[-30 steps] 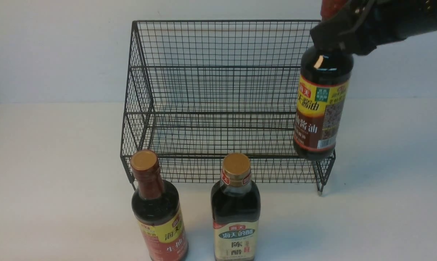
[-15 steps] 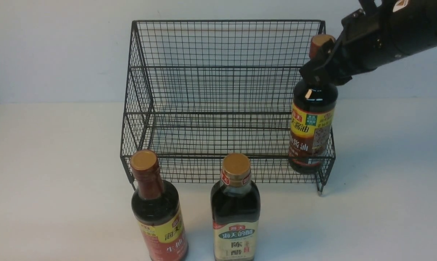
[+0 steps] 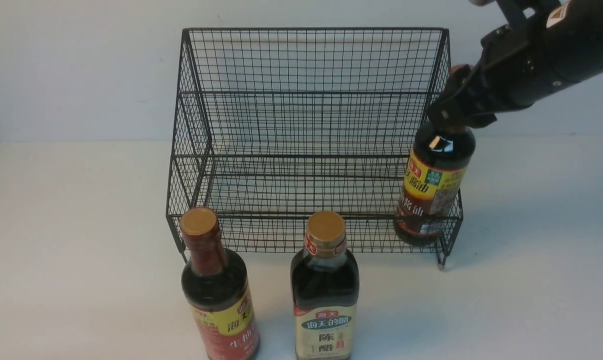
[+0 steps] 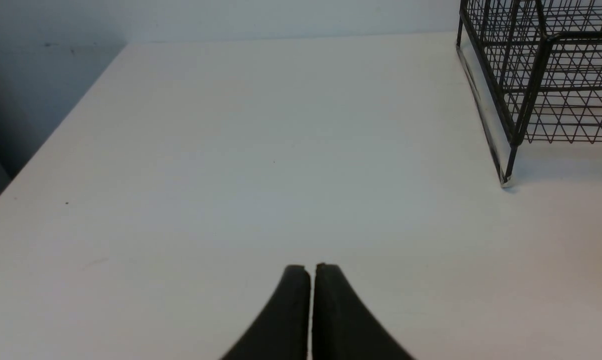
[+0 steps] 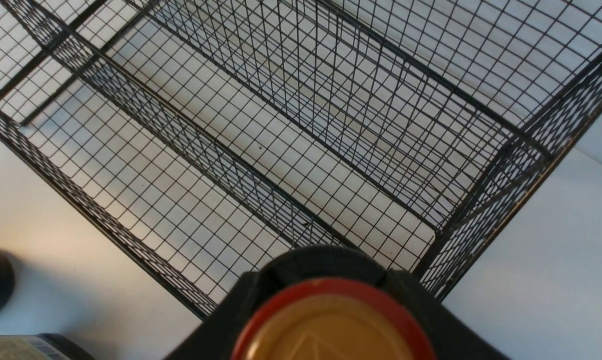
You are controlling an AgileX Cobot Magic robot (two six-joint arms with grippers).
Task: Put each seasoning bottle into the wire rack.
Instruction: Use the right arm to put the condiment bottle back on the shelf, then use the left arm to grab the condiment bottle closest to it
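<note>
Idling left gripper point(image 4: 310, 270): jaws pressed together, holding nothing, low over the bare table point(image 3: 81, 225), well to the left of the rack.
Left bottle point(image 3: 216, 290): red-brown neck, upright on the table just in front of the rack's left corner; by position the left arm's to fetch.
Middle bottle point(image 3: 325, 300): cream-and-green label, upright, in front of the rack's centre, near its neighbour but apart from it.
Wire rack point(image 3: 311, 29): both tiers bare except at the right end; its front rail stands between the two waiting bottles and the lower tier.
Held bottle point(image 3: 434, 185): hangs below the tool with its base behind the front rail, in the lower tier's right corner; long axis leans, cap to the right. Whether the base rests on the mesh I cannot tell.
Right gripper point(image 3: 456, 107): clamped round that bottle's neck under the cap.
Obstacle: the slanted right side wall, just beside the bottle.
</note>
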